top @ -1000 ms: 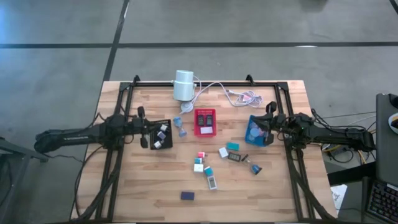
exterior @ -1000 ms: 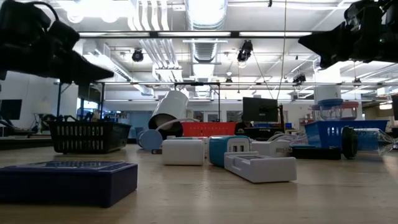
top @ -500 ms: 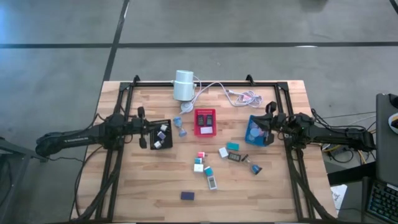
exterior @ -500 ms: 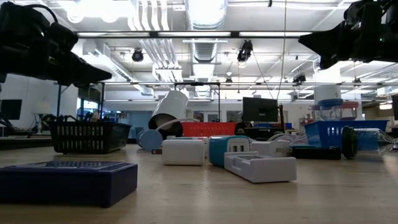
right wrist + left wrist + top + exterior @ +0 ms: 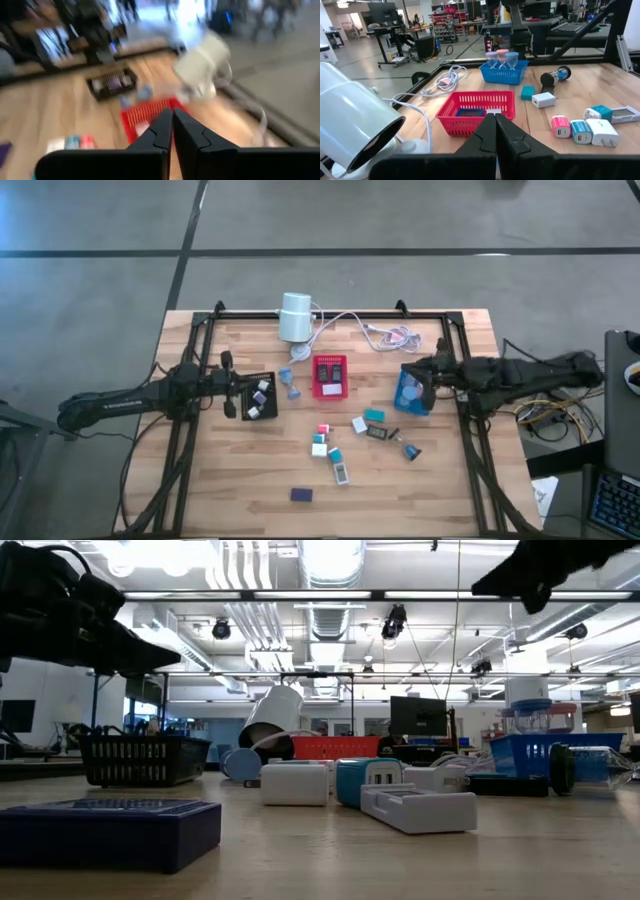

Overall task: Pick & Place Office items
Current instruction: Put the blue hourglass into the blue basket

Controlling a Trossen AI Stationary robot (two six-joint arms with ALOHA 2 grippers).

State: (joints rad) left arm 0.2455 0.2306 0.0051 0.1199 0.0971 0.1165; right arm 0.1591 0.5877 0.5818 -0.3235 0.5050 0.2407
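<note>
Several small office items lie loose on the middle of the wooden table: white, teal and pink blocks, a white slab and a dark blue block near the front edge. My left gripper hovers shut at the left side of the black tray, pointing toward the red tray. My right gripper hangs shut, high over the blue tray, holding nothing. Its fingers point across the table; that view is blurred.
A white cylinder with a white cable lies at the far edge. The black, red and blue trays stand in a row across the middle, each with small pieces inside. Dark frame rails run along the table's left and right sides.
My right gripper has risen well above the blue tray and swung a little toward the table's left, turning as it went. It has stayed shut. Nothing on the table has moved.
</note>
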